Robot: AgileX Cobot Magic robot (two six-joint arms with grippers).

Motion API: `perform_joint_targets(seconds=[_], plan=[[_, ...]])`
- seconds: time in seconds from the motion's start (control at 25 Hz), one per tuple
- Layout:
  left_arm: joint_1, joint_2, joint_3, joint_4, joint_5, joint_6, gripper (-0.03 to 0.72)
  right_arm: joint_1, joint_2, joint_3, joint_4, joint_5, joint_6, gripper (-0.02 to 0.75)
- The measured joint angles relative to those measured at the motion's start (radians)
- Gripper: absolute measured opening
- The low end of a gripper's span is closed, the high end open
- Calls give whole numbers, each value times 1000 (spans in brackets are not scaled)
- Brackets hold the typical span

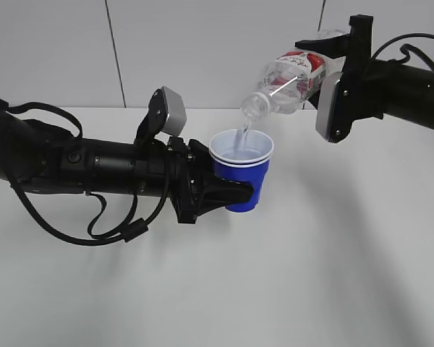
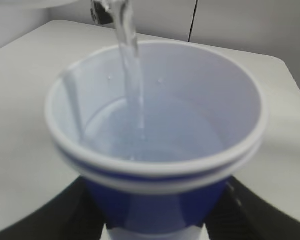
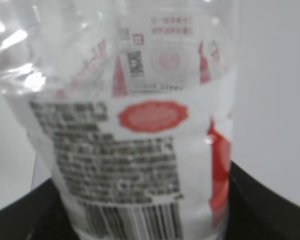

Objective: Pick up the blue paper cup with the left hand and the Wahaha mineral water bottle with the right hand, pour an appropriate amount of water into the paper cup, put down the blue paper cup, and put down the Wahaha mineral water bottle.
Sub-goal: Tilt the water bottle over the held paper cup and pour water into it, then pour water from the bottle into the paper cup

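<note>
My left gripper (image 1: 235,194) is shut on the blue paper cup (image 1: 241,173) and holds it upright above the table. The cup fills the left wrist view (image 2: 155,130), white inside, with water pooled in its bottom. My right gripper (image 1: 331,54) is shut on the Wahaha mineral water bottle (image 1: 289,74), tilted neck-down to the left over the cup. A thin stream of water (image 1: 244,134) runs from the bottle mouth into the cup, and it shows in the left wrist view (image 2: 130,55) too. The bottle's red-and-white label (image 3: 140,160) fills the right wrist view.
The white table (image 1: 333,275) stretches under both arms. A light grey wall (image 1: 202,43) with a dark vertical seam stands behind. The left arm's black cables (image 1: 94,224) loop down toward the table surface.
</note>
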Motion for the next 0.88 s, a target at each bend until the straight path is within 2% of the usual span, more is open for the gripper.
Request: perform_joint_targets(seconds=[0.24,0.36,0.6,0.88], plan=[[0,0,0,-37,2,0,423,0,0,0,0,-29,260,482],[0,0,0,-78,15,37,423,0,0,0,0,-52,432,482],[0,0,0,-219,70,137,423,0,0,0,21,-59,742,482],[0,0,0,-408,95,248,423,0,0,0,56,-59,1016,482]])
